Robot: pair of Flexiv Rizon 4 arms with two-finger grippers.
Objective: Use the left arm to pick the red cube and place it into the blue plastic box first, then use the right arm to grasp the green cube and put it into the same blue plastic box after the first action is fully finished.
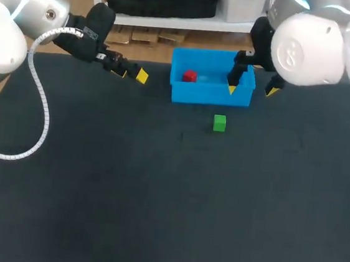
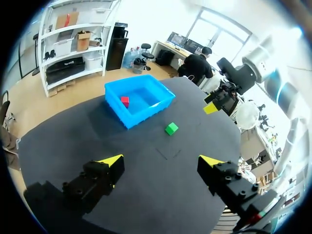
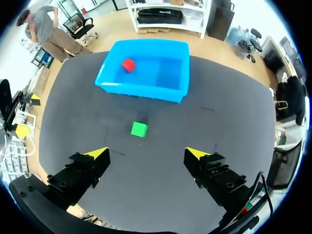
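Red cube (image 1: 189, 76) sits inside blue plastic box (image 1: 210, 98), in its left part, upper middle of head view. Green cube (image 1: 219, 123) is on the surface (image 1: 155, 198) just below the box's front wall, under its right half and not touching it.

Open room: bare dark surface fills the whole lower half and left of the frame. Its lower edge is cut off.

Left tool (image 1: 131, 73) is at upper left, fingers apart and empty, clear of the box's left wall. A white cable (image 1: 41, 123) loops down from the left arm over the surface's left side.

Right tool (image 1: 252, 89) is at upper right, fingers apart and empty. One yellow tip overlaps the box's right front part, the other lies right of the box. Its height over the box can't be told from here. The right arm's housing hides the area behind the box's right corner.

Right wrist view: green cube (image 3: 139, 129) lies ahead of the tool (image 3: 146, 152), with the box (image 3: 141, 90) beyond it.
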